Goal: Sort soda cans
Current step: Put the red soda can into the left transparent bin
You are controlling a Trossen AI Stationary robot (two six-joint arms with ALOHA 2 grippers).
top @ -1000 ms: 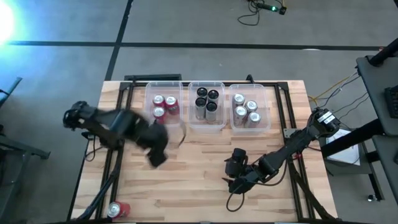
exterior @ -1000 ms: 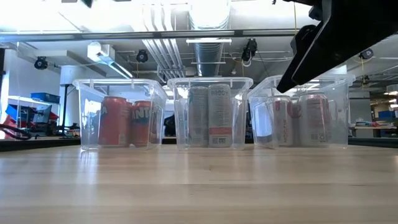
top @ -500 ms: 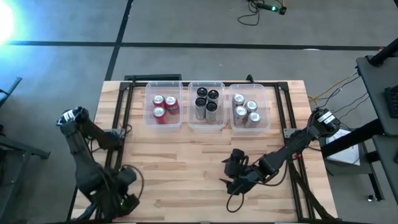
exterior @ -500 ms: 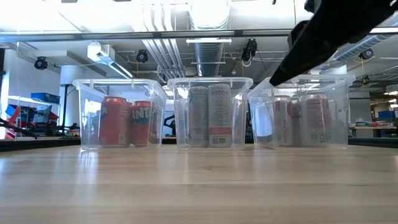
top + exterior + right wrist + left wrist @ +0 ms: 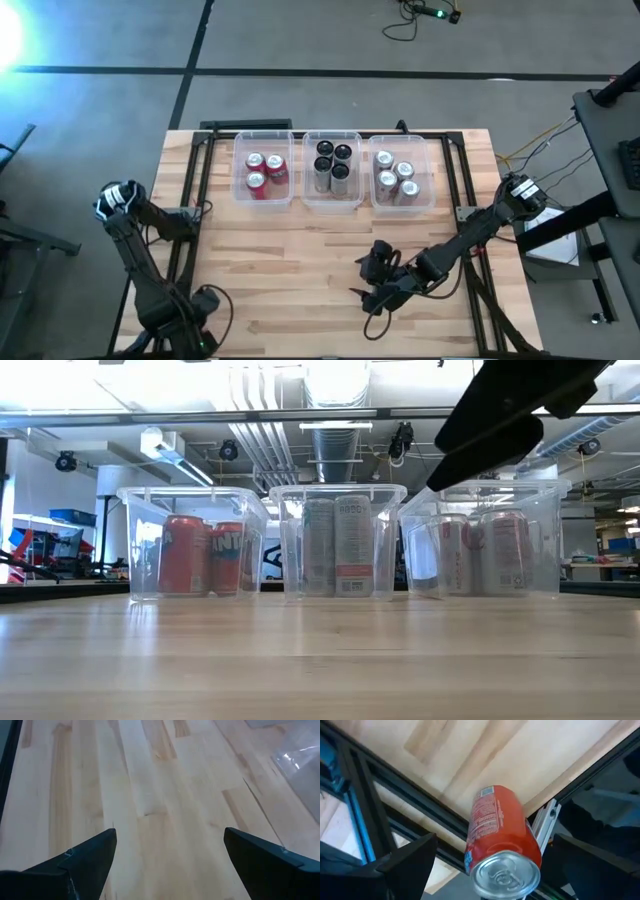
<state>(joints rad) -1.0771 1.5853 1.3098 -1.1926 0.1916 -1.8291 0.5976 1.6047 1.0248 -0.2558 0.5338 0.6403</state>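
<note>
Within the last second the left tool [image 5: 485, 870] has swung from the red-can bin [image 5: 240, 160] to the worktop's [image 5: 320, 260] near-left corner, fingers spread around a stray red soda can [image 5: 502, 845], not yet clenched. The right tool [image 5: 372, 290] waits released mid-worktop.

I'm looking into a robotics lab or industrial workshop. Beyond the tabletop [image 5: 320, 660], past my right claw [image 5: 372, 290], the low view shows exposed silver ducts [image 5: 335, 395] and pipes under an open ceiling, with ceiling cameras [image 5: 66, 461]. From above, bare grey concrete floor [image 5: 300, 40] surrounds the rig, with loose cables [image 5: 415, 15] beyond the tabletop's far edge.
</note>
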